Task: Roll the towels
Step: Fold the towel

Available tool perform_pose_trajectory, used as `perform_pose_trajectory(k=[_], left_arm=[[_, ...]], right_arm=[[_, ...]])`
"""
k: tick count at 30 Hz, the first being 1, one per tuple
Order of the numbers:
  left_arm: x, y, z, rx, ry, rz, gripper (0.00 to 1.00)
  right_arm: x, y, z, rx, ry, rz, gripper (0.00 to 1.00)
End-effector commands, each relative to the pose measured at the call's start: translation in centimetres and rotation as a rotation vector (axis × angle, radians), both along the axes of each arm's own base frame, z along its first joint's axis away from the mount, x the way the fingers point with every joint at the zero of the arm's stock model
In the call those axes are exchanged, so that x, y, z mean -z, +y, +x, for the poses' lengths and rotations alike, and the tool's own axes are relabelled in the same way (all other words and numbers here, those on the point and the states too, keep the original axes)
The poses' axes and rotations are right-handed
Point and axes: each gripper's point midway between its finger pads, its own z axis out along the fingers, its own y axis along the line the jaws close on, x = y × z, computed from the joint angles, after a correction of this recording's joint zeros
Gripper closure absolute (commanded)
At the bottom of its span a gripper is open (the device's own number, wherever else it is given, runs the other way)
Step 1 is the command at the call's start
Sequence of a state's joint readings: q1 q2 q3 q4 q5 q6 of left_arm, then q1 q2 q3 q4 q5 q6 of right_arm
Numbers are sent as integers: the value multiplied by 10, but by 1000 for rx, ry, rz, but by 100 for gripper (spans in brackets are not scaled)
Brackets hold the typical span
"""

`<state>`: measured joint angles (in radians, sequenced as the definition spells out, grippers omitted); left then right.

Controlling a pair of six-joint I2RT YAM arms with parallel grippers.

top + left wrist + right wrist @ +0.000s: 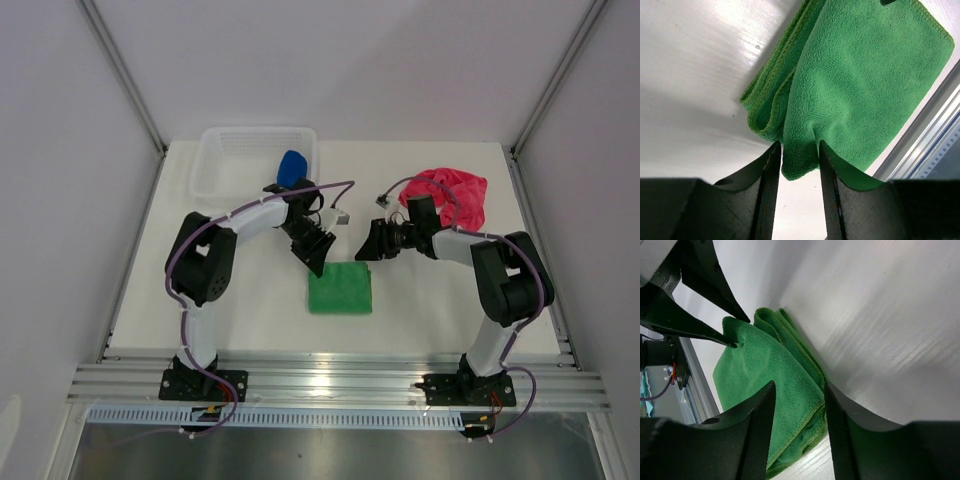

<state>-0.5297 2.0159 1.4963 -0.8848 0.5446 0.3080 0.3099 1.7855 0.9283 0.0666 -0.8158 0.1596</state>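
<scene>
The green towel (340, 289) lies folded flat on the white table, between and just in front of both grippers. My left gripper (316, 251) is at its far left corner. In the left wrist view the left gripper (799, 146) stands open, with a loose corner of the green towel (865, 75) between its tips. My right gripper (373, 243) hovers at the far right corner. In the right wrist view the right gripper (799, 386) is open over the layered edge of the green towel (765, 370). The blue towel (292, 166) is in the basket. The pink-red towel (456, 196) lies crumpled at the back right.
A white mesh basket (226, 160) stands at the back left, behind the left arm. A metal rail (340, 384) runs along the near table edge, just past the green towel. White walls close in the left, right and back sides.
</scene>
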Motion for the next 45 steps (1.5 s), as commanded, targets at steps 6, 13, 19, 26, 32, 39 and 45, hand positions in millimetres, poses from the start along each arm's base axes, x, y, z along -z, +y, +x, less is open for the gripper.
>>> perform_pose_trajectory(k=[6,13,19,26,32,39,45], left_arm=[[-19,3,-1,11,-9,-30,65],[-20,7,-2,16,-13,-23,70],[-21,5,-2,15,-8,-32,82],[-23,4,-2,13,-12,-37,89],[-25,3,-2,11,-9,-41,97],[-44,-1,-3,16,-21,-80,99],[-76,-10,-9,24,-39,-163,99]], right_arm=[[-3,5,-1,-83,-7,28,52],[9,0,-13,-104,42,0,54],[7,2,-11,-107,39,7,73],[9,1,-17,-134,49,7,65],[6,2,-19,-141,61,14,100],[-28,-2,-20,-103,-14,7,100],[-53,-9,-37,-75,-54,23,100]])
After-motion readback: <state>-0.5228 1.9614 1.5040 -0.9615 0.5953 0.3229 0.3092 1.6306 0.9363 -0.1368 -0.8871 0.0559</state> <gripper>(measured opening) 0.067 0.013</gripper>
